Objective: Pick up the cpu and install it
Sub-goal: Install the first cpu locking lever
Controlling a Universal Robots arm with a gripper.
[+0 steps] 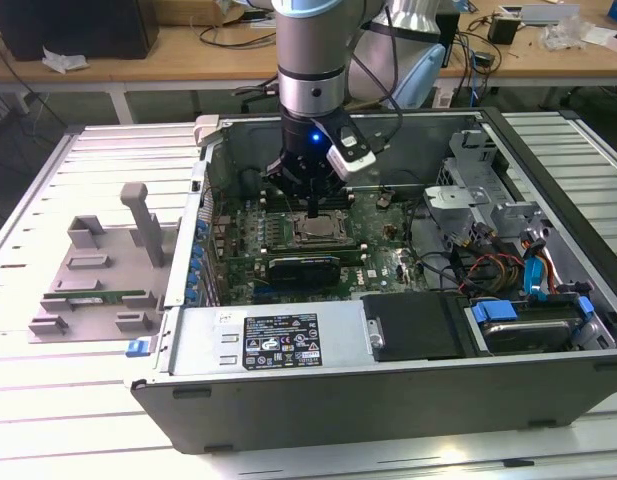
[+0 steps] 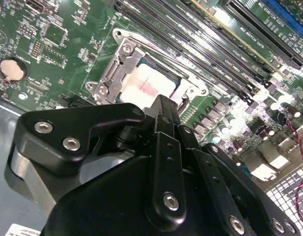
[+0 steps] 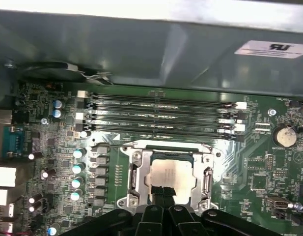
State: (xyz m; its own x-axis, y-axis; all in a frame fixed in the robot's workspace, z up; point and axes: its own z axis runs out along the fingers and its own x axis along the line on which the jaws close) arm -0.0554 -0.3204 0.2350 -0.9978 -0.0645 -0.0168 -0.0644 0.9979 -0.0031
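At the exterior view's left, a grey moulded tray lies flat on the slatted white tabletop. A thin green memory stick sits in one of its shaped recesses, likely to keep parts at known spots. Centre frame, the sheet-metal case lies on its side with the panel off, so the green board faces up for a straight reach from above. The hand hangs low inside, directly over the socket. The cpu lies flat within that bright steel frame, its silver lid square and pale-rimmed, apparently seated rather than carried. In the first wrist view the black fingertips are drawn together, gripping nothing, at the cpu's edge; whether they touch it I cannot tell. Long black memory slots run parallel just beside the socket. Right of centre, coloured cables and blue-tabbed drive bays crowd the case's end.
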